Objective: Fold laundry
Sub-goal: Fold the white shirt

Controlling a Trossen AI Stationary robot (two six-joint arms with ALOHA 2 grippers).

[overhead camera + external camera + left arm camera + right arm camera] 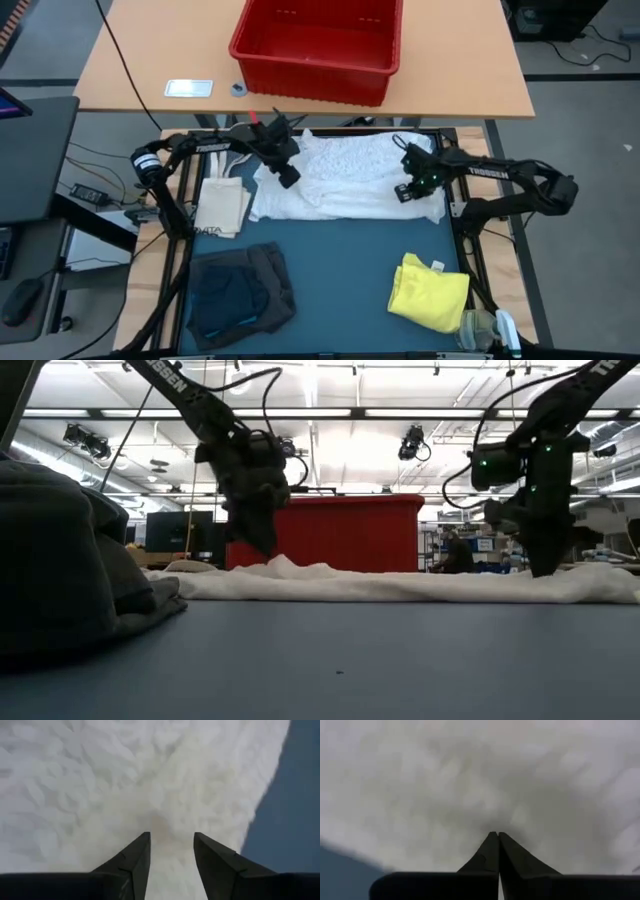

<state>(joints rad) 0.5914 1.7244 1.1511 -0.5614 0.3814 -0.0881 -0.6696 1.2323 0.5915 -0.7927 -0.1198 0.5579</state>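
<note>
Two tools are over the white lacy garment (345,180): left tool (171,837) half-open, right tool (498,836) closed.

The clear plastic item (487,330) at the high view's lower right is cut off by the bottom edge; its shape is unclear.

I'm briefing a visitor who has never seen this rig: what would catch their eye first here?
First, the large white lacy garment spread across the far half of the blue table, with both arms over it: the left pincer part open at its left end, the right pincer shut at its right end. Next, the red bin on the wooden table behind, and the yellow garment near the front right.
</note>
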